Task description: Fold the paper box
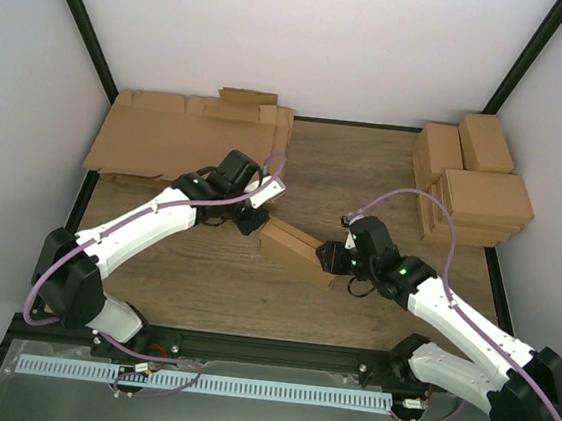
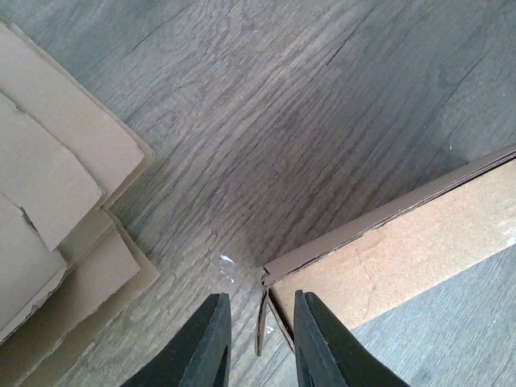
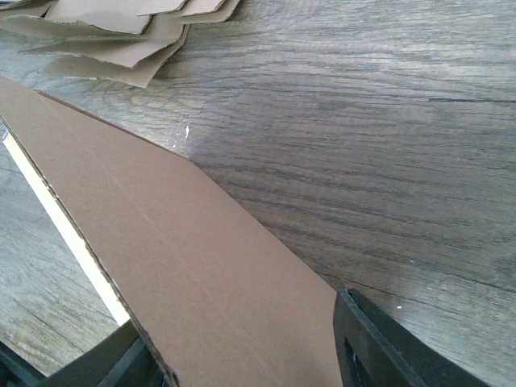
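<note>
Flat cardboard sheets (image 1: 168,138) are piled at the upper left of the tabletop (image 1: 356,168). My left pincer (image 2: 260,343) is just in front of them, at the left end of the paper box (image 1: 292,245). Its fingers are a narrow gap apart with a thin end flap standing between them. The flap looks clear of both sides, so nothing is gripped. The box lies mid-frame, slanting down to the right. My right pincer (image 1: 328,261) is clamped across its right end, cardboard filling the gap. Closed boxes (image 1: 474,191) are stacked upper right, well apart.
</note>
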Action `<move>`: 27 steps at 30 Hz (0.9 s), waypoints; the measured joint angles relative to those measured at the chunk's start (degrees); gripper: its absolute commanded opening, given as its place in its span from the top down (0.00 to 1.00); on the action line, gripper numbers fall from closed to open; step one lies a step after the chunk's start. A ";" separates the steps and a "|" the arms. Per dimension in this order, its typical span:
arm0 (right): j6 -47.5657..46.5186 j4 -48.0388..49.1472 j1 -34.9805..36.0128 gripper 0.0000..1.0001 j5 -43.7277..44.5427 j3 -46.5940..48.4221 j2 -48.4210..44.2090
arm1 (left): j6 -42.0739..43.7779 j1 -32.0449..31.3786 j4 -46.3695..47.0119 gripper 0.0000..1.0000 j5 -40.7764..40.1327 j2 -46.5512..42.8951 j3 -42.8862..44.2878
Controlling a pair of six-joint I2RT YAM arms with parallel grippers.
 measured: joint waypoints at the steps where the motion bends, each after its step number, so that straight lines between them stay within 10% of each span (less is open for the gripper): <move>1: 0.00 0.00 0.00 0.49 0.00 0.00 0.02 | -0.04 0.00 -0.07 0.81 -0.17 -0.15 0.00; 16: 0.00 -0.04 0.00 0.49 -0.02 0.11 0.13 | 0.26 0.00 -0.35 0.84 0.31 -0.28 0.00; 27: 0.00 -0.07 0.00 0.49 0.00 0.13 0.17 | 0.28 0.00 -0.52 0.68 -1.86 0.48 0.00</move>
